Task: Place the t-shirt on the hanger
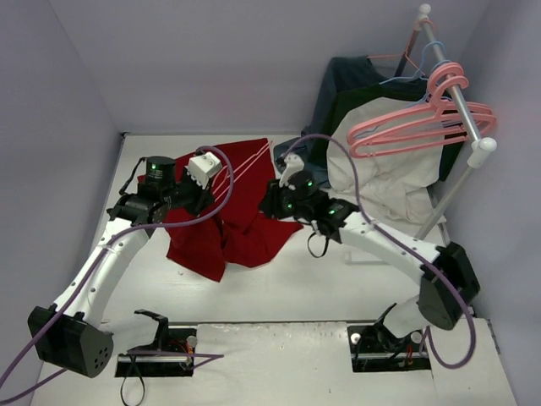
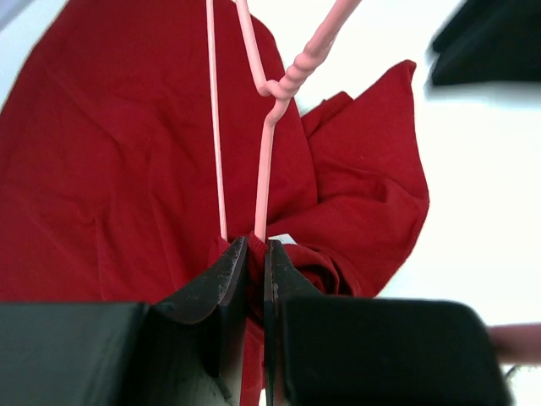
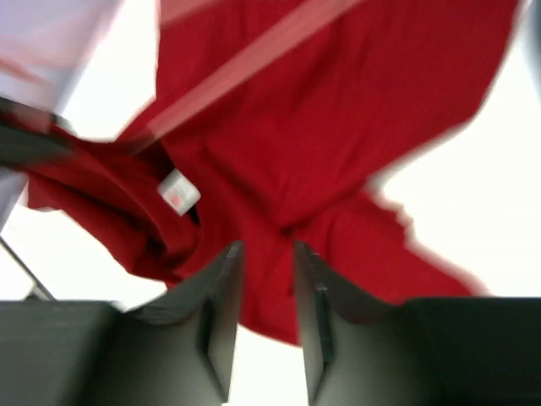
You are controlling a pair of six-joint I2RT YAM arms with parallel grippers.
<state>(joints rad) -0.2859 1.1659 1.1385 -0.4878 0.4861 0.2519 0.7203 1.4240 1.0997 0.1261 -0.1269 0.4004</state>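
The deep-red t-shirt (image 1: pixel 228 222) lies crumpled mid-table. It fills the left wrist view (image 2: pixel 110 152) and the right wrist view (image 3: pixel 338 110), where its white neck label (image 3: pixel 179 193) shows. A salmon-pink hanger (image 2: pixel 272 118) lies across the shirt, its hook pointing toward me; it also shows in the top view (image 1: pixel 245 169). My left gripper (image 2: pixel 256 241) is shut on the hanger's near corner, with red cloth pinched between the jaws. It sits at the shirt's left side (image 1: pixel 203 201). My right gripper (image 3: pixel 266 247) is open just above the shirt's right part (image 1: pixel 275 203).
A clothes rack (image 1: pixel 452 85) stands at the back right with several pink hangers (image 1: pixel 423 123) and a thin blue hanger (image 1: pixel 414 66). A dark blue-grey garment (image 1: pixel 347 80) and a cream-and-dark-green garment (image 1: pixel 380 169) hang from it. Walls close in on both sides.
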